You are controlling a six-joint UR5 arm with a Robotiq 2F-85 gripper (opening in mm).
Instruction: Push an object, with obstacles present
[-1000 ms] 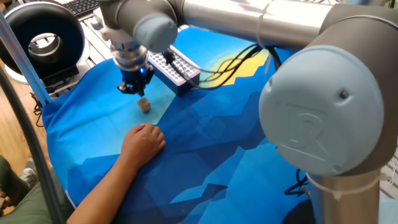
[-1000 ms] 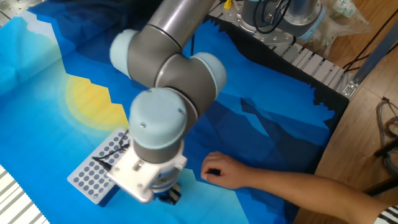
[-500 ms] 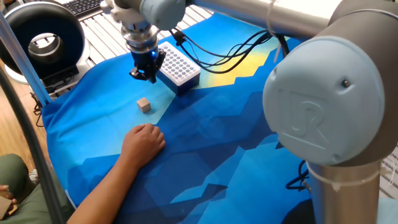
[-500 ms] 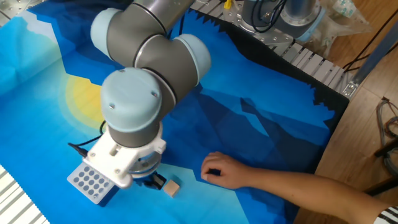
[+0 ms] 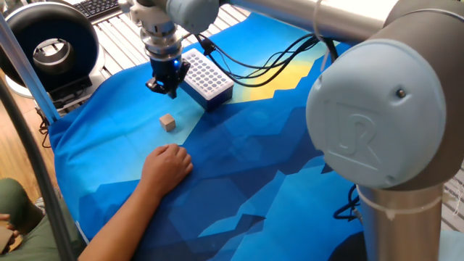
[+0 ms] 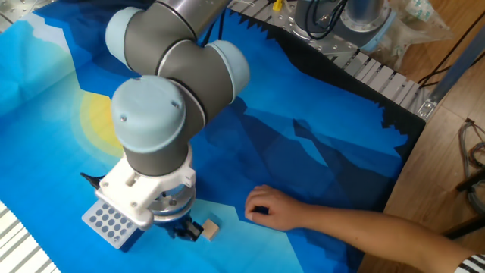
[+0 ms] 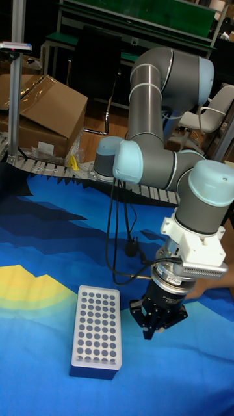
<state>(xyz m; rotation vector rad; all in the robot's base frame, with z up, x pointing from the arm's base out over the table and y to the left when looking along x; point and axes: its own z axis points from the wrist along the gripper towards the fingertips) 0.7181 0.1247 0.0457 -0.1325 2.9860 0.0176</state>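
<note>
The object, a tiny tan cube point(image 5: 168, 122), lies on the blue cloth; in the other fixed view the cube point(image 6: 210, 228) sits just right of my fingertips. My gripper point(image 5: 165, 88) hangs a little beyond the cube, beside the left end of the obstacle, a white perforated block point(image 5: 203, 75) with dark sides. The gripper point(image 6: 183, 230) is low over the cloth, its jaws together with nothing between them. In the tall fixed view the gripper point(image 7: 155, 331) stands right of the block point(image 7: 96, 328), and the cube is hidden.
A person's hand point(image 5: 168, 165) rests loosely curled on the cloth just in front of the cube, the forearm point(image 6: 356, 227) reaching in from the table's edge. A black ring-shaped device point(image 5: 49, 45) stands off the cloth's far left corner. Cables point(image 5: 268, 69) trail past the block.
My gripper has drawn back from right above the cube to the end of the perforated block, then edged slightly left. The cube, the block and the hand have stayed put.
</note>
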